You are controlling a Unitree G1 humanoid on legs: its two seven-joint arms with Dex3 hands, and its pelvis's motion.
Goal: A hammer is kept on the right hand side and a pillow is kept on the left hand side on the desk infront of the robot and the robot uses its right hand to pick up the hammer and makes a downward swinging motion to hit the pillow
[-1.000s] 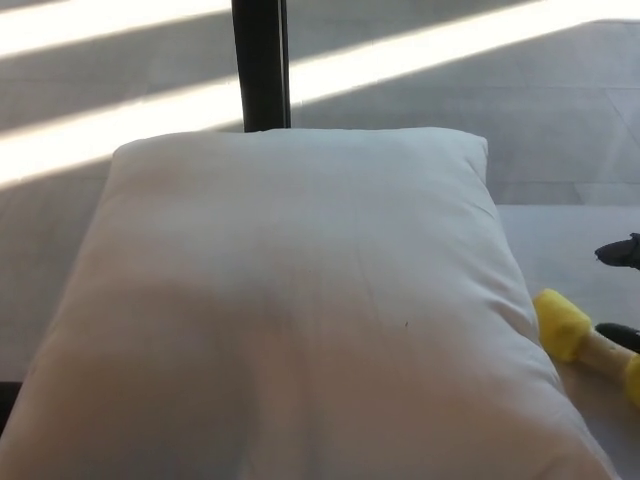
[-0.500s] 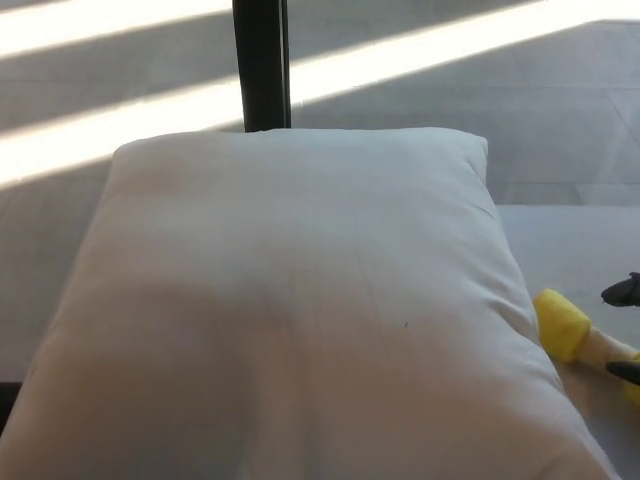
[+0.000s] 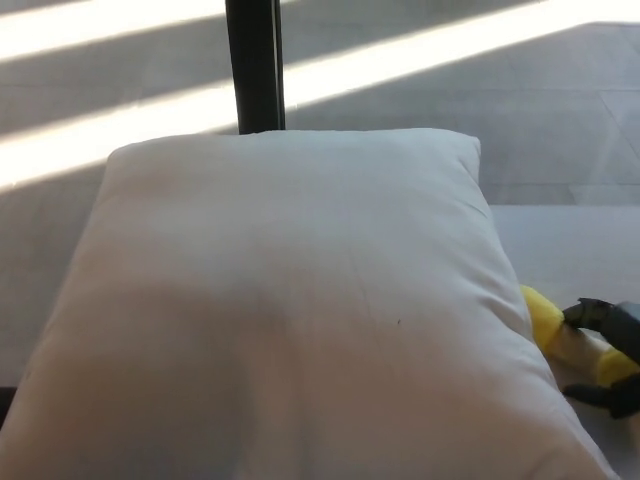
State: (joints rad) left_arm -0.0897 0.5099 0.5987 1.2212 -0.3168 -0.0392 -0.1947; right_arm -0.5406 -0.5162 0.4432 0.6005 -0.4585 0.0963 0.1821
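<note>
Whole picture shifted slightly leftward since the earlier frames, so camera moved. Right hand (image 3: 606, 358) now further into the lower right of the frame than a second ago, when only fingertips showed at the right edge. Black fingers (image 3: 590, 312) now open on either side of the pale handle of the hammer (image 3: 545, 318), one above and one below it. Yellow hammer head now tucked closer against the pillow's (image 3: 290, 310) right edge.

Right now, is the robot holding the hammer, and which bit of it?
Not yet. The right hand has its black fingers open on either side of the handle of the yellow hammer, just behind the head, beside the pillow. The hammer still lies on the desk.
</note>
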